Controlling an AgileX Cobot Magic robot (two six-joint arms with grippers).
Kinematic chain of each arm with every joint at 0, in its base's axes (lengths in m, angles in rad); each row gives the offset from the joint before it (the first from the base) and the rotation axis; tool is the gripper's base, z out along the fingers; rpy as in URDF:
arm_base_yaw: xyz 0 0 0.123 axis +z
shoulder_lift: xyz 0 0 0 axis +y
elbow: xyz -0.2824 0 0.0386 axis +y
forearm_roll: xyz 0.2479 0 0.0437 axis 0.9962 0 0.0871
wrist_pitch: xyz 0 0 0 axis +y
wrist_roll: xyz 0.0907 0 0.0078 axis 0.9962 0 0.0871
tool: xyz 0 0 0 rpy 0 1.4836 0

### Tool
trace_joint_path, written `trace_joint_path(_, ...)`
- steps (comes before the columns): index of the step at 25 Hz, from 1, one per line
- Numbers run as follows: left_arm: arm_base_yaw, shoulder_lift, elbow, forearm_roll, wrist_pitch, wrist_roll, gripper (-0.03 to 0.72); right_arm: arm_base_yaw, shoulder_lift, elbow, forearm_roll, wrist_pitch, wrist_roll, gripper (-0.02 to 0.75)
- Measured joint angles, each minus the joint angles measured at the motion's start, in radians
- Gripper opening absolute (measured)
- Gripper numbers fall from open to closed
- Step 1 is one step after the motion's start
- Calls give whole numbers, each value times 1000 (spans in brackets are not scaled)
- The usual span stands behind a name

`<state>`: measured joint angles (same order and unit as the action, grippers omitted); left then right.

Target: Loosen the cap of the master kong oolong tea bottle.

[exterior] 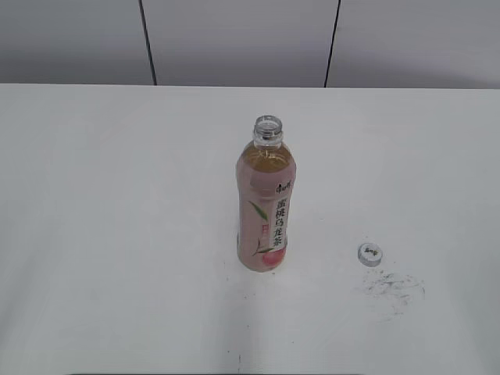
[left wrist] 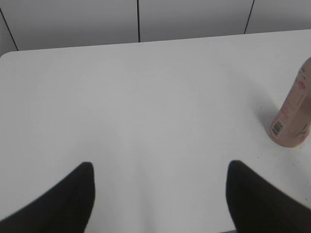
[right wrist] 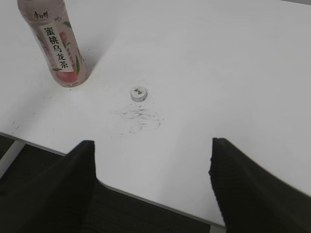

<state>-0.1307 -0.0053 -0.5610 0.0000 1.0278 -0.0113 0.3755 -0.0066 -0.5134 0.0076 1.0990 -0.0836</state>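
Observation:
The master kong oolong tea bottle stands upright in the middle of the white table, its neck open with no cap on it. It also shows at the right edge of the left wrist view and at the top left of the right wrist view. The small silver-grey cap lies flat on the table to the bottle's right, also in the right wrist view. My left gripper is open and empty, well left of the bottle. My right gripper is open and empty over the table's front edge, short of the cap. Neither gripper shows in the exterior view.
Dark scuff marks lie on the table just in front of the cap, also in the right wrist view. A grey panelled wall runs behind the table. The table's front edge shows beneath my right gripper.

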Motion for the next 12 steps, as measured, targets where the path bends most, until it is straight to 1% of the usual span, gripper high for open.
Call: trace_joint_path(12,0,0,0,11,-1,1,500,0,0,0,1,-1,0,554)
